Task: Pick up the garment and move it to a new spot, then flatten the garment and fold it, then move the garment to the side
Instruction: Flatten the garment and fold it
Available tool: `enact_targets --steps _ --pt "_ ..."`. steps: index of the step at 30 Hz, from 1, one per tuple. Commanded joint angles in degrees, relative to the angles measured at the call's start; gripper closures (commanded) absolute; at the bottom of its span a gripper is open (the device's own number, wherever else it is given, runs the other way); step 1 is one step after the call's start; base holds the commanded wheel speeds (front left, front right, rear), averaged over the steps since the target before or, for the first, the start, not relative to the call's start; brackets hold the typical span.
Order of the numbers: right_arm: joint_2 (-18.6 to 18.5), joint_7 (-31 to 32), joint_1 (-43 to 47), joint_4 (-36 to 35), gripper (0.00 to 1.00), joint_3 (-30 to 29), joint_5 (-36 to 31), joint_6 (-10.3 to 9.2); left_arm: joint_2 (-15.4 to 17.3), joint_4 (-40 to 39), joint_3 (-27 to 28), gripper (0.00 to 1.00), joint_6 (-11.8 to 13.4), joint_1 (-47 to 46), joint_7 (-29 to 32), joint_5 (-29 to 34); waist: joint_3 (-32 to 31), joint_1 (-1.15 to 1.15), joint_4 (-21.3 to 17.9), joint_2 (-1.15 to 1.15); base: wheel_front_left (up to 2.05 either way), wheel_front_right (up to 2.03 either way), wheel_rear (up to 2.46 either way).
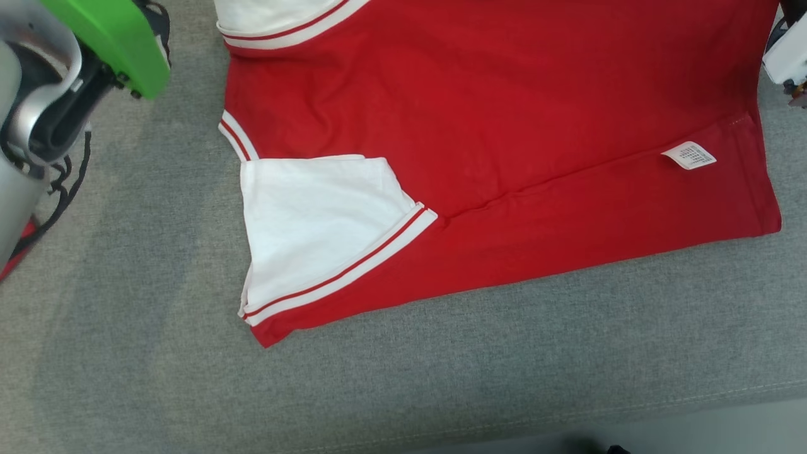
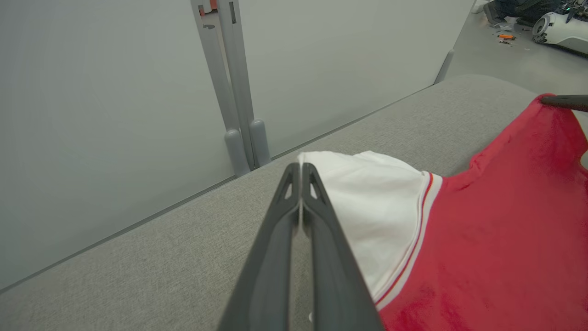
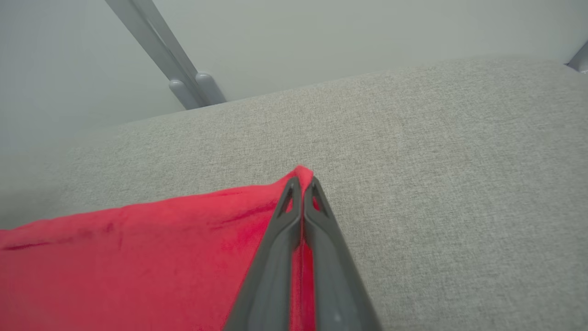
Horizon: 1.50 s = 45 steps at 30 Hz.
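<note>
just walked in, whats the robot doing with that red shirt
A two-armed robot is handling a red garment with white sleeves spread on a grey fabric surface. Its left gripper is shut on the edge of the far white sleeve, and its right gripper is shut on a red corner. In the head view the near white sleeve lies folded over the red body and a small white label shows, so it looks mid-fold.

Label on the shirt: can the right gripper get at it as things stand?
Probably not yet. The label lies bare on top of the shirt, nothing over it, but the right gripper is shut on a red corner of that shirt and would have to let go first.
</note>
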Motion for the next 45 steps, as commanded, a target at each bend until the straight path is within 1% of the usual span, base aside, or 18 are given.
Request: enact_targets --steps 1,3,10,16,21,27,31,37,41,42,44,45 --pt "-0.94 -0.72 1.61 -0.96 1.0 0.44 1.01 0.0 1.16 -1.3 0.13 1.0 0.32 1.97 -0.55 -0.76 -1.22 0.0 1.05 0.0 0.0 0.0 0.0" --pt "-2.04 -1.43 3.37 -2.15 1.0 0.93 2.79 0.0 2.31 -3.77 -0.07 1.0 0.93 4.44 -1.17 -1.06 -1.94 0.0 1.62 0.0 0.0 0.0 0.0" --pt "-6.26 -3.02 10.18 -4.75 1.0 1.24 7.01 0.0 6.44 -13.97 -0.31 1.0 4.27 13.74 -2.81 -2.82 -4.31 0.0 3.57 0.0 0.0 0.0 0.0" --pt "-8.72 -4.26 15.1 -5.35 1.0 0.07 10.07 0.0 8.69 -22.32 -1.11 1.0 6.72 20.92 -3.4 -5.21 -5.84 0.0 5.05 0.0 0.0 0.0 0.0" --pt "-9.59 -5.29 18.86 -5.32 1.0 -0.86 11.58 0.0 9.69 -28.47 -2.29 1.0 9.11 26.21 -4.43 -5.87 -6.42 0.0 5.74 0.0 0.0 0.0 0.0" --pt "-10.15 -6.34 23.11 -5.98 1.0 -1.98 12.74 0.0 10.86 -32.45 -2.98 1.0 11.34 31.52 -7.18 -5.91 -7.58 0.0 6.09 0.0 0.0 0.0 0.0" --pt "-10.33 -6.48 26.21 -7.44 1.0 -2.25 12.85 0.0 11.72 -34.42 -3.65 1.0 12.22 34.29 -8.36 -5.37 -8.32 0.0 6.11 0.0 0.0 0.0 0.0" --pt "-10.65 -5.65 30.46 -9.9 1.0 -2.48 12.37 0.0 12.28 -35.56 -5.81 1.0 13.91 37.35 -8.28 -3.91 -8.56 0.0 6.13 0.0 0.0 0.0 0.0" --pt "-10.63 -5.01 31.91 -10.79 1.0 -2.85 11.86 0.0 10.83 -34.03 -7.72 1.0 14.68 38.43 -8.43 -2.02 -8.3 0.0 6.15 0.0 0.0 0.0 0.0" --pt "-10.45 -4.82 32.09 -10.87 0.96 -2.88 11.8 0.0 10.52 -33.58 -8.17 1.0 14.71 38.53 -8.28 -1.65 -8.27 0.0 6.14 0.0 0.0 0.0 0.0" --pt "-10.15 -4.33 32.32 -11.05 0.73 -2.97 11.71 0.0 9.98 -32.46 -8.87 1.0 15.2 38.62 -7.95 -0.86 -8.28 0.0 6.08 0.0 0.0 0.0 0.0" --pt "-9.96 -4.09 32.46 -11.15 0.51 -3.03 11.55 0.0 9.64 -31.73 -9.3 1.0 15.32 38.65 -7.87 -0.32 -8.43 0.0 6.03 0.0 0.0 0.0 0.0"
